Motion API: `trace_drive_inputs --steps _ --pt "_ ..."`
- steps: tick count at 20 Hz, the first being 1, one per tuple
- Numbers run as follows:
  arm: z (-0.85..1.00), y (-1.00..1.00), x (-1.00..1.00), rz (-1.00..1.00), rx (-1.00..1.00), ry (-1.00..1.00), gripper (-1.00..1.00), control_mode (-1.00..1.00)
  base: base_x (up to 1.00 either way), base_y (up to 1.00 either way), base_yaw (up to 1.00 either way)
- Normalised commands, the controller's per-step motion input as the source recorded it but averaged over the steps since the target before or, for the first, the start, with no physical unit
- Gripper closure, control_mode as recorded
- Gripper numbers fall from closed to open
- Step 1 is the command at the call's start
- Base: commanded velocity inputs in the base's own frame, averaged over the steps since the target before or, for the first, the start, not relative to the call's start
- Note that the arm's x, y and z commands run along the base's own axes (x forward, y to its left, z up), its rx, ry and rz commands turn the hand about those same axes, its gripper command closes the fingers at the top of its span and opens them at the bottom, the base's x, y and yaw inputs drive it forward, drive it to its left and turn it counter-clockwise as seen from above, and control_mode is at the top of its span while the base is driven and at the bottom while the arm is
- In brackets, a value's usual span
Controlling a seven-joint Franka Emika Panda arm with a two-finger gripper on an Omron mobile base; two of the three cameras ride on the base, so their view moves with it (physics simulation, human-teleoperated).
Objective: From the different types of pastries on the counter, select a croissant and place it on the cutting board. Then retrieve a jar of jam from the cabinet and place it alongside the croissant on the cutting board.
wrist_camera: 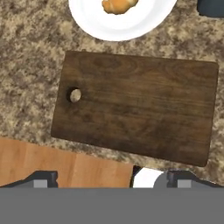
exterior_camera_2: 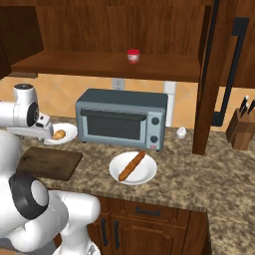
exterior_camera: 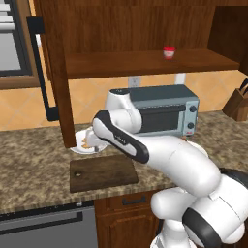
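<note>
The croissant [exterior_camera_2: 59, 134] lies on a white plate [exterior_camera_2: 70, 130] just beyond the far edge of the bare cutting board [wrist_camera: 135, 111]. The claw [wrist_camera: 111, 178] hovers above the board's near side, fingers apart and empty. Reaching over, the claw could clip the plate's rim and shove the croissant away; the jam jar [exterior_camera: 168, 52] waits on the cabinet shelf [exterior_camera: 145, 64].

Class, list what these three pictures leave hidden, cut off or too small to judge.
1. Croissant: hand view, cut off by the top edge; left base view, mostly behind the arm.
2. Pincer: hand view, fingertips barely show, though it is clearly open.
3. Jam jar: right base view, too small for detail.
</note>
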Motion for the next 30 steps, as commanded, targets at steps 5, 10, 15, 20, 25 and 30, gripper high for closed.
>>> trace_drive_inputs --steps 5,10,15,20,25,30 --pt "-0.04 0.25 0.55 0.00 0.00 0.00 -1.00 -1.00 0.00 0.00 0.00" --pt "-0.12 0.06 0.12 0.01 0.02 -0.01 -1.00 -1.00 0.00 0.00 0.00" --pt "-0.44 0.02 0.52 -0.05 0.00 -0.08 -1.00 -1.00 0.00 0.00 0.00" --pt "-0.39 0.14 0.59 -0.07 0.00 -0.03 -1.00 -1.00 0.00 0.00 0.00" --pt "-0.01 0.09 0.20 -0.01 0.03 0.02 -1.00 -1.00 0.00 0.00 0.00" --pt "0.00 0.02 0.57 -0.08 0.00 0.01 -1.00 -1.00 0.00 0.00 0.00"
